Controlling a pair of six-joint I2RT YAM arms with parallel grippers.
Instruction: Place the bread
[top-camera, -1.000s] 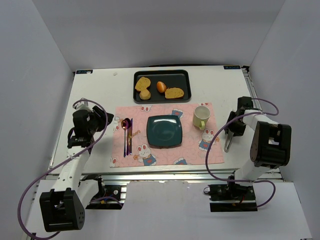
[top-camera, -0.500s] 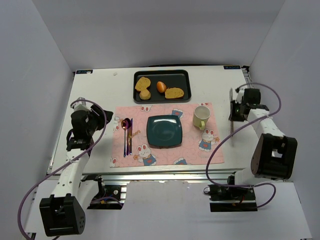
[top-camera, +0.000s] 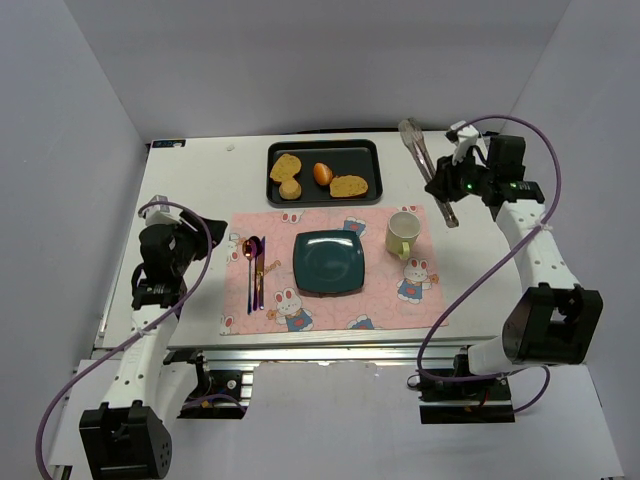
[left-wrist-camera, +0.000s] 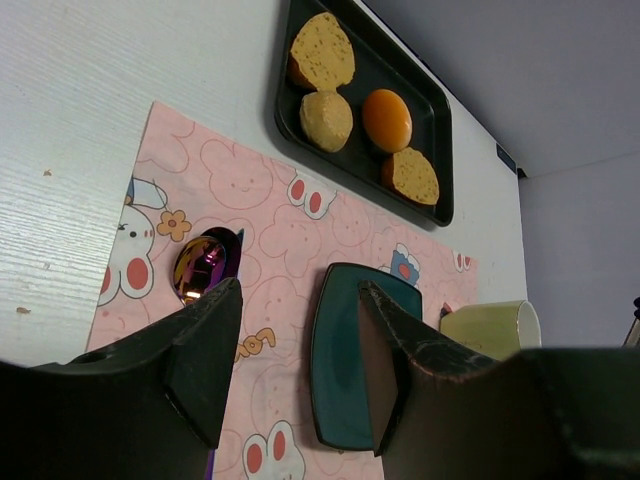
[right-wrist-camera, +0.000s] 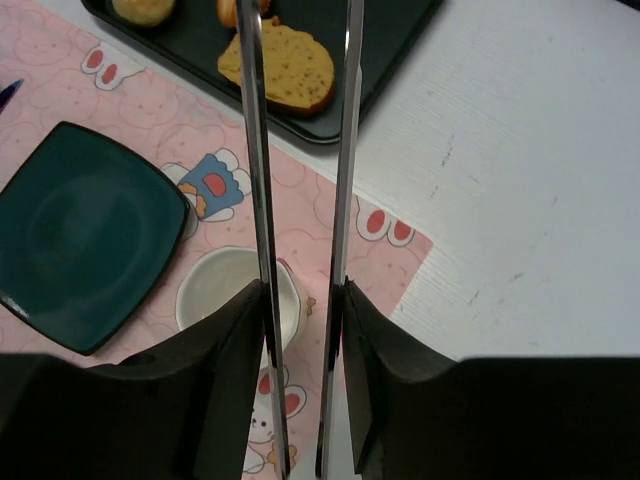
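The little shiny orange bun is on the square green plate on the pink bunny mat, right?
Not quite. The small glossy orange-brown oval bun lies in the black rectangular tray, as the top external view shows. The square dark green plate is bare, and it does sit on the pink bunny placemat.

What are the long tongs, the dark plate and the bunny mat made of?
The tongs look like metal: thin, silvery strips with a mirror shine. The plate seems glazed ceramic, maybe hard plastic: dark teal, smooth, softly glossy. The mat looks like thin printed cloth or vinyl: flat, dull pink with bunnies; which one is unclear.
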